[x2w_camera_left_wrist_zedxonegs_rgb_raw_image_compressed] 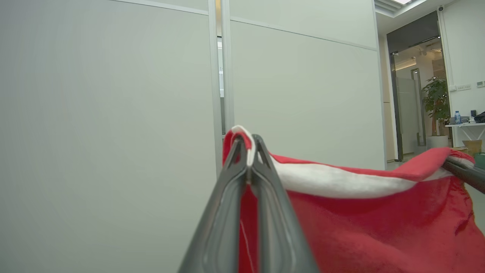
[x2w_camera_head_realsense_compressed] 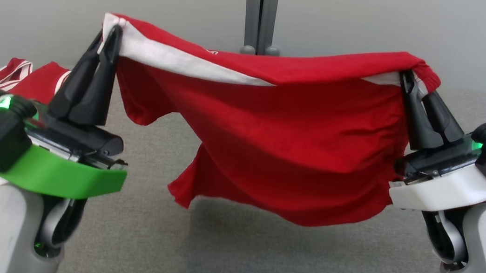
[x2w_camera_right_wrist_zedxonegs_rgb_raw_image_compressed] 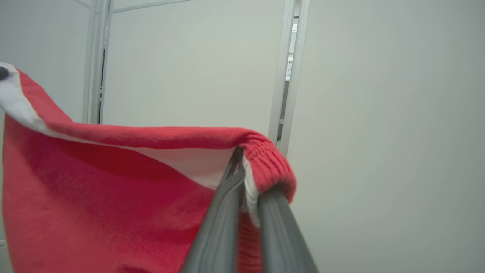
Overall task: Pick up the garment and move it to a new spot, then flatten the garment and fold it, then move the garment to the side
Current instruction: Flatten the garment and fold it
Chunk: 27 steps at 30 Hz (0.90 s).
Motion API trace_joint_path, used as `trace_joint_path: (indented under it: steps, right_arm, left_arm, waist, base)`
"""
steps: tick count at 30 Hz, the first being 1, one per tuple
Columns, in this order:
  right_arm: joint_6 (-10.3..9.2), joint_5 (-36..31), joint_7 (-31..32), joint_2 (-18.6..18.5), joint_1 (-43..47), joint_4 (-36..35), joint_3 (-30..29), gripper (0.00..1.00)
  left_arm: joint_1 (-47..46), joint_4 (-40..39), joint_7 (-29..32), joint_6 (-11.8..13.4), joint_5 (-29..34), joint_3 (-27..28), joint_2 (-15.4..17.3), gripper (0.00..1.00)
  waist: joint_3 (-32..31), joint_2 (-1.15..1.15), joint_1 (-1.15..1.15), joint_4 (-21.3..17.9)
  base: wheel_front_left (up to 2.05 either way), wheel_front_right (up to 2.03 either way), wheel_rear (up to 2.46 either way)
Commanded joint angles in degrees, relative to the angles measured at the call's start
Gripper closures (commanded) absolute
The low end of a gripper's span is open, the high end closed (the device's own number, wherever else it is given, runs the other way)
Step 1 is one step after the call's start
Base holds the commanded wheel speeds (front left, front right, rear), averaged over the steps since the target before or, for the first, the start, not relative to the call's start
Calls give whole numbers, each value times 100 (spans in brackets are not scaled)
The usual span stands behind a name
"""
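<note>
Here the left gripper [x2w_camera_head_realsense_compressed: 113, 31] and right gripper [x2w_camera_head_realsense_compressed: 407, 77] each clamp a top corner of the red garment [x2w_camera_head_realsense_compressed: 269, 149]. It hangs between them above the grey surface [x2w_camera_head_realsense_compressed: 227, 256].

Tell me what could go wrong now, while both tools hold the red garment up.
The left tool and right tool pinch the garment only at its top edge, so it could slip out. It hangs bunched, so it may land creased. A second red garment lies by the left arm and could get dragged.
</note>
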Motion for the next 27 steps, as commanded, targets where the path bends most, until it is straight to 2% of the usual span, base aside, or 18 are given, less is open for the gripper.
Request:
trace_joint_path:
  steps: [1,7,13,19,24,27]
  right_arm:
    - [-8,-8,99,-32,-63,-193,-41,100]
    - [-8,154,510,-52,-195,-732,-114,100]
    - [-8,341,710,-130,-821,-390,105,100]
    - [-8,198,437,-180,-2406,679,302,100]
    - [-8,-119,-85,-21,-4002,1850,384,100]
    - [-8,-354,-381,118,-4667,2515,428,100]
  left_arm:
    - [-193,-106,111,17,14,51,108,100]
    - [-720,-337,575,37,-48,126,284,100]
    - [-1393,-19,770,14,-179,76,368,100]
    - [-2591,824,635,-1,-312,86,341,100]
    - [-3989,1811,351,-11,-285,76,244,100]
    - [-4628,2371,115,-13,-244,34,137,100]
  waist:
    - [-7,0,0,-11]
    - [159,0,0,6]
    - [921,0,0,24]
    - [1923,0,0,21]
    - [2642,0,0,-4]
    - [2950,0,0,-12]
  base:
    - [0,0,0]
    - [0,0,0]
    - [0,0,0]
    - [0,0,0]
    - [0,0,0]
    - [0,0,0]
